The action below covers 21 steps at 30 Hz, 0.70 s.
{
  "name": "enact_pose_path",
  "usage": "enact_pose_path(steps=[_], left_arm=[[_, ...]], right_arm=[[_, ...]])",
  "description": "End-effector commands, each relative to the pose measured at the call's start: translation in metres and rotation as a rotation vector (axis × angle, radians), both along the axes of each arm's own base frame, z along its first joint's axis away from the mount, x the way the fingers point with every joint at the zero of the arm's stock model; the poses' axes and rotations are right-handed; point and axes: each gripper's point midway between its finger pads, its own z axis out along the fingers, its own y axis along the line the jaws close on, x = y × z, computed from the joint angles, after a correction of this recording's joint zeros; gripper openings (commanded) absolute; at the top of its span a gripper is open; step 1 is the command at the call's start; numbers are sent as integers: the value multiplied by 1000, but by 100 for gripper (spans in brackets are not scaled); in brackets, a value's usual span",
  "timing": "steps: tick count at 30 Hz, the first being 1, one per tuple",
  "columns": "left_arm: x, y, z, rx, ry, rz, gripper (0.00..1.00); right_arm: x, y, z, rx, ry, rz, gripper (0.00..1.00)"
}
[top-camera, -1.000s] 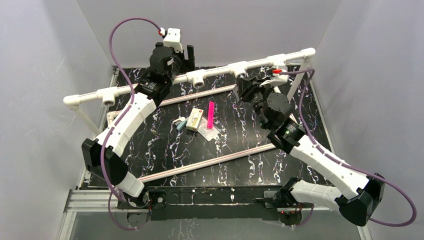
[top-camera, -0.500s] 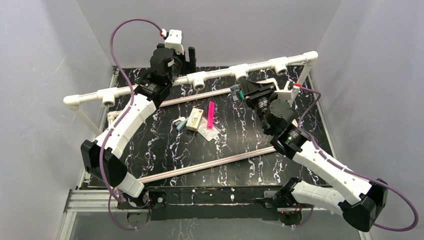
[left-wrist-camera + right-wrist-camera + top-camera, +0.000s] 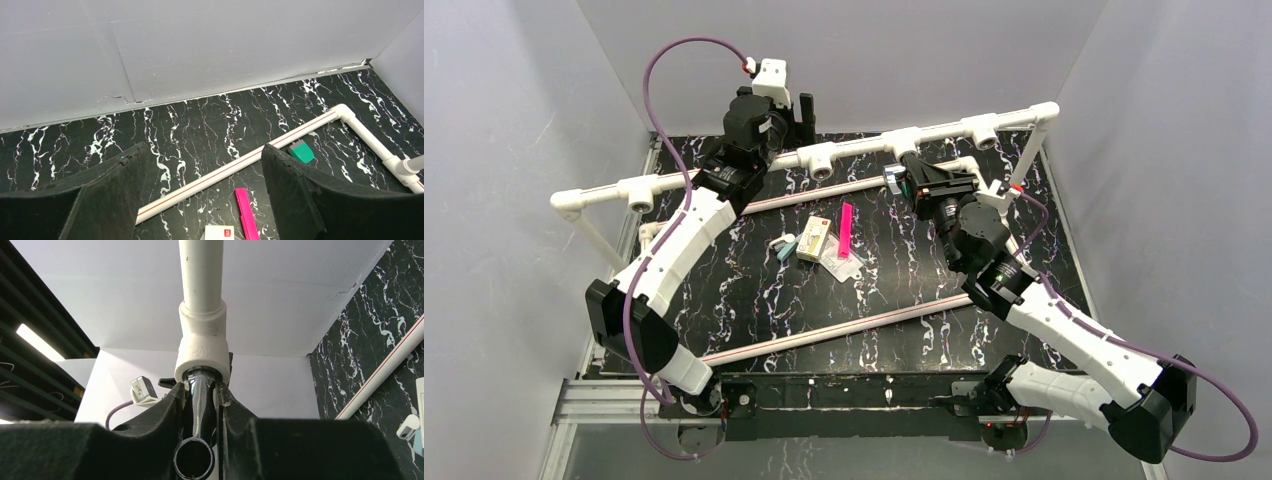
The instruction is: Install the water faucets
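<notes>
Held the water faucet [image 3: 199,410] in the right pincer [image 3: 200,390], jaws drawn narrow against its shiny metal body. Pointed the round open spout end toward the wrist camera and the opposite end into the mouth of a white tee socket [image 3: 202,347] on the raised pipe frame [image 3: 724,170]; could not tell how deep it went. Seen from above, gripped it just under the frame's back rail, right of centre.

Hung the left pincer [image 3: 202,150] wide apart, holding nothing, above the far part of the black marbled tabletop [image 3: 200,115], close to the back wall. Saw beneath it a white pipe [image 3: 235,168] lying on the tabletop, a green piece [image 3: 301,151] just beside that pipe, a pink strip [image 3: 245,212] and the edge of a small box [image 3: 219,233]. Found strip and box side by side mid-tabletop, well apart from both pincers.
</notes>
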Motion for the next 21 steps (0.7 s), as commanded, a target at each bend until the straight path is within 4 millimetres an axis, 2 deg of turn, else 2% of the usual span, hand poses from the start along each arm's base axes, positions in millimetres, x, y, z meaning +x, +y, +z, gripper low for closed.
enact_pose_path(steps=[1,4,5,9,12,16,21], left_arm=[[-6,1,-88,119,226,-7,80],[-6,1,-88,121,227,-7,80],[-6,1,-89,122,228,-7,80],[-5,1,-91,125,230,-6,80],[-5,1,-91,127,231,-7,80],[-4,1,-91,131,231,-5,80],[-5,1,-91,130,233,-6,80]], right_arm=[[-11,24,-7,21,36,119,1],[-12,24,-8,-7,27,121,1],[-13,24,-8,-27,22,122,5],[-14,22,-11,-68,10,117,33],[-17,18,-13,-97,3,110,48],[-21,12,-16,-117,8,107,61],[-27,0,-14,-143,0,82,71]])
